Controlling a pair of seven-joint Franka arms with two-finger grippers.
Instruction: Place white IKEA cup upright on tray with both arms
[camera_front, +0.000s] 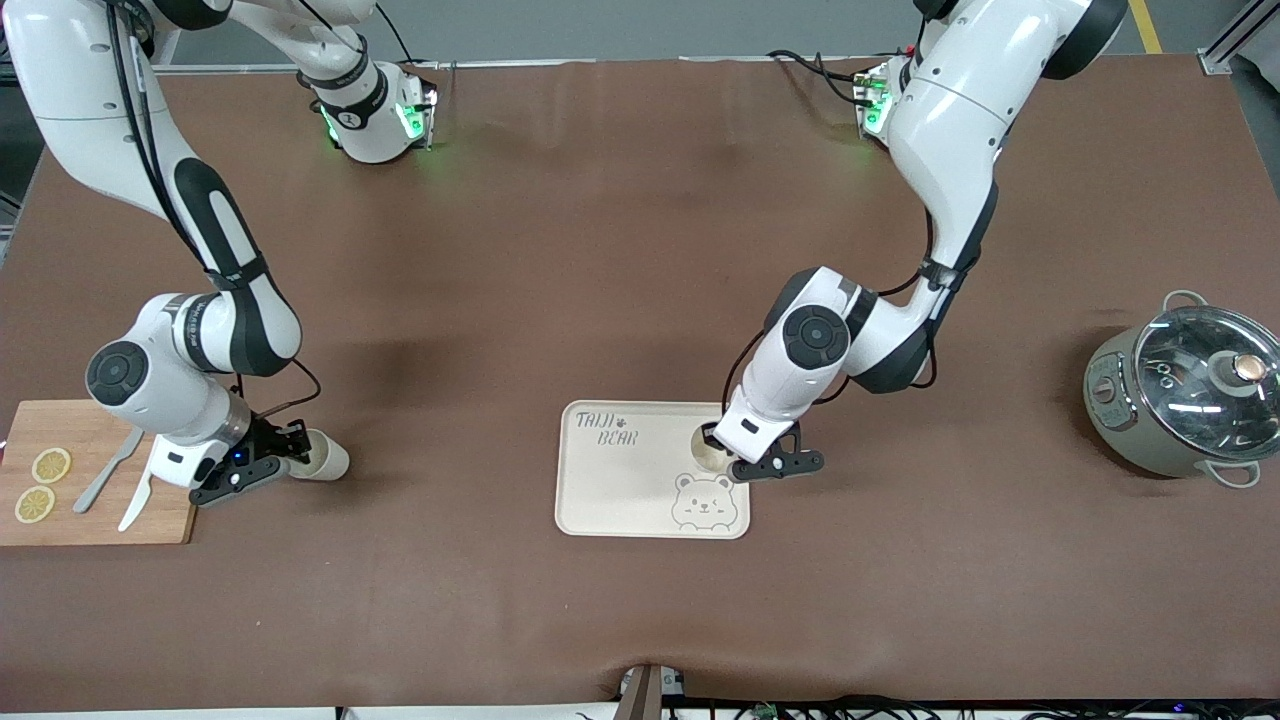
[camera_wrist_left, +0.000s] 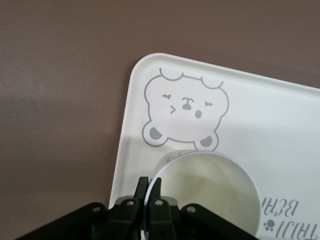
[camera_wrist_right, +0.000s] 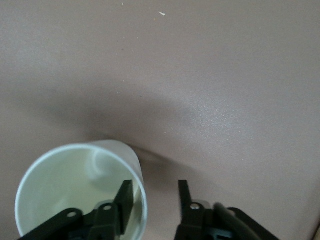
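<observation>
White cup (camera_wrist_left: 210, 192) standing up on the bear tray (camera_front: 620, 490), left gripper (camera_wrist_left: 149, 192) pinching its rim, second white cup (camera_front: 322, 456) standing on the brown table (camera_front: 640, 250) beside the cutting board (camera_front: 90, 520), right gripper (camera_wrist_right: 152, 195) spread around its rim, one finger inside, one outside

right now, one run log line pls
left gripper: shut on cup rim over tray | right gripper: straddling second cup's wall, near cutting board

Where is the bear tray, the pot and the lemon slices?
tray (camera_front: 620, 490), front view, bare middle of its surface.
pot (camera_front: 1190, 385), front view, its glass lid.
lemon slices (camera_front: 51, 465), front view, the slice farther from the camera, on the cutting board.
</observation>
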